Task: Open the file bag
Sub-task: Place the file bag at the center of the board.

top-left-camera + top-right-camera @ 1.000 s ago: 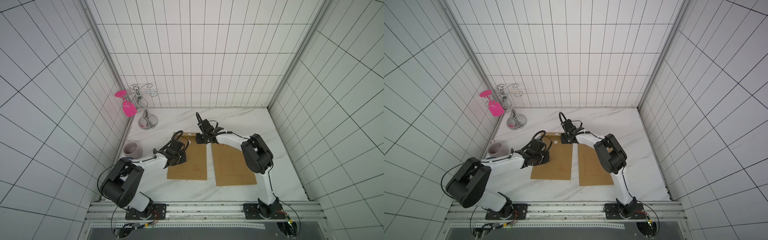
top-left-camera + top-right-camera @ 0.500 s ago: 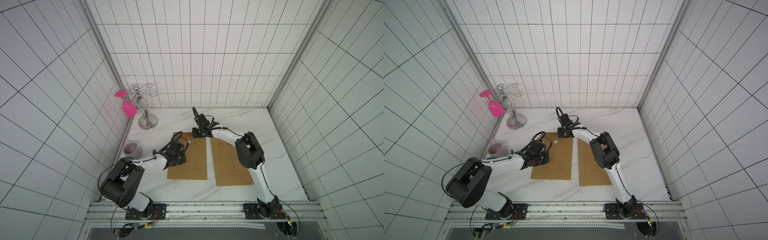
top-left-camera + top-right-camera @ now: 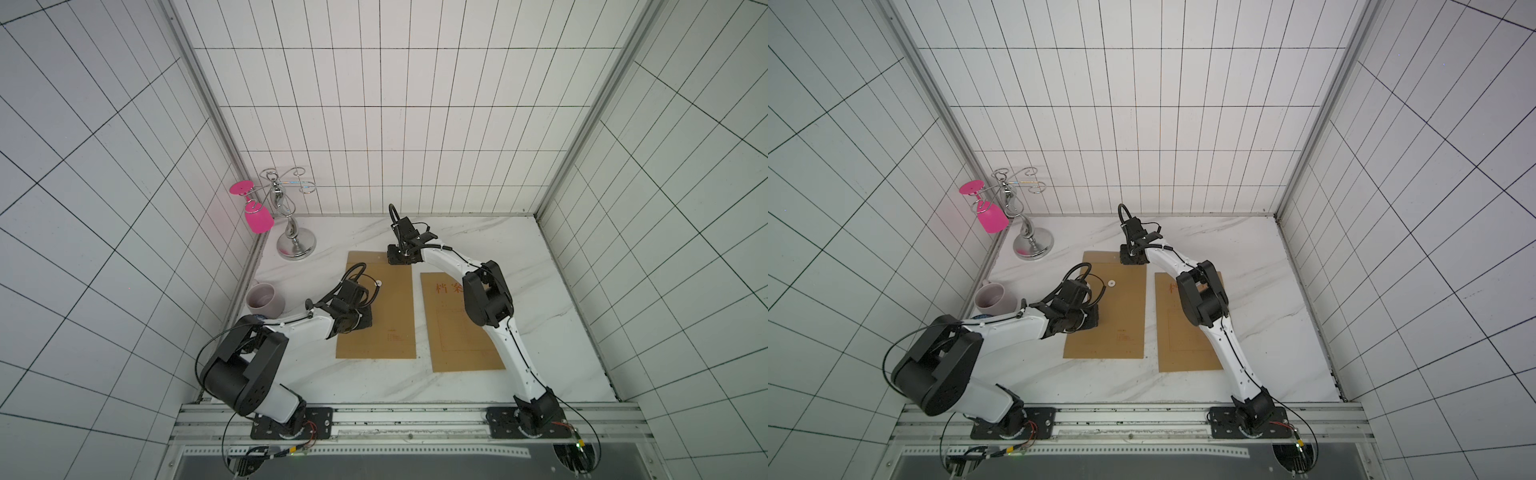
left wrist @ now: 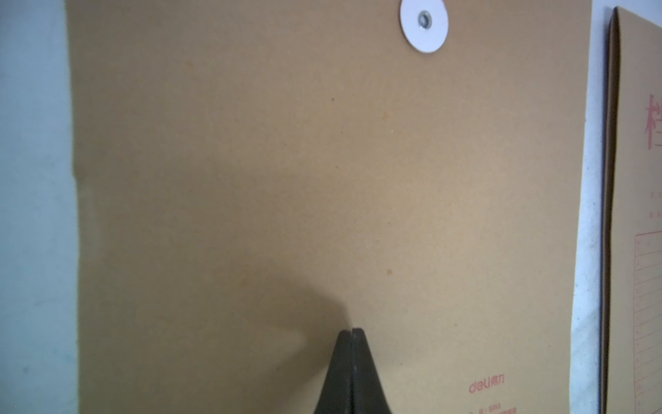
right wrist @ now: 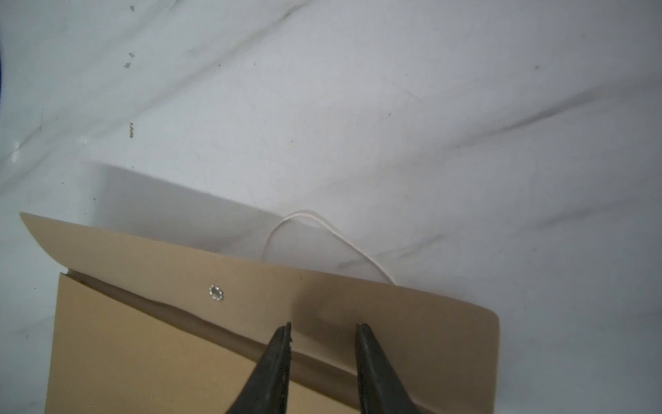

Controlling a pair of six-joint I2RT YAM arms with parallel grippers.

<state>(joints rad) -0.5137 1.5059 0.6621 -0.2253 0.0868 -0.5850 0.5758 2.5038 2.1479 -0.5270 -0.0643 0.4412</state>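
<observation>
Right wrist view: file bag (image 5: 161, 358) flap (image 5: 358, 290) open, contents hidden; right jaws spread, left jaws pressed together.

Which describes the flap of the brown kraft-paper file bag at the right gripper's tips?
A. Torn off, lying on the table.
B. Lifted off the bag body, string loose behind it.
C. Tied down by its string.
B: in the right wrist view the flap stands raised off the brown kraft-paper file bag, its thin white string looping free behind it, by the right gripper.
</observation>
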